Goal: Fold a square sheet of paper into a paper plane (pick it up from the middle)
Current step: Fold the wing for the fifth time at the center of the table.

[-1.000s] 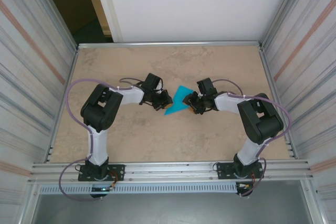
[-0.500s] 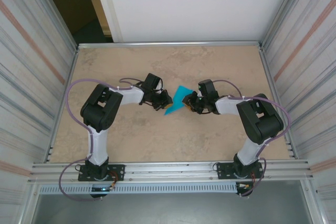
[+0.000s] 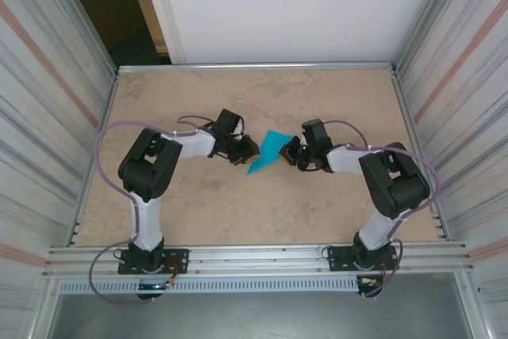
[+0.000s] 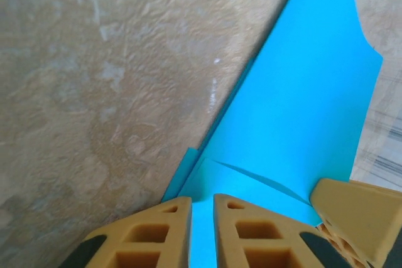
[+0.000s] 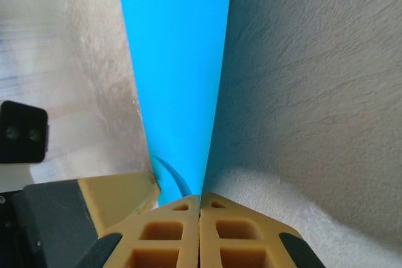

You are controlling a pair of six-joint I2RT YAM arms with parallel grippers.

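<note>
Seen from above, two black robot arms reach inward over a mottled beige table (image 3: 198,196) and meet near its middle. Between them lies the paper plane (image 3: 268,151), a small turquoise-blue shape folded into a narrow kite. Its sharp tip points toward 7 o'clock and its broader end sits toward 1 o'clock.

The left gripper (image 3: 249,148) is at the plane's 9 o'clock side. The right gripper (image 3: 289,153) is at its 3 o'clock side. Both are low over the table and right against the paper.

In the left wrist camera, the left gripper's two yellow fingers (image 4: 151,230) stand slightly apart, leaving a narrow slit. Blue paper shows through that slit, and the plane stretches away toward 1 o'clock with a soft curved crease near the fingers. I cannot tell whether these fingers touch the paper. One yellow finger of the other gripper sits at 4 o'clock in that view, resting on the blue sheet.

In the right wrist camera, the right gripper's fingers (image 5: 169,230) are pressed tightly together with no gap. The plane's long folded edge runs straight into their seam, so they are pinching the paper there. From that pinch the blue sheet rises toward 12 o'clock, and bare table lies to its 3 o'clock side.
</note>
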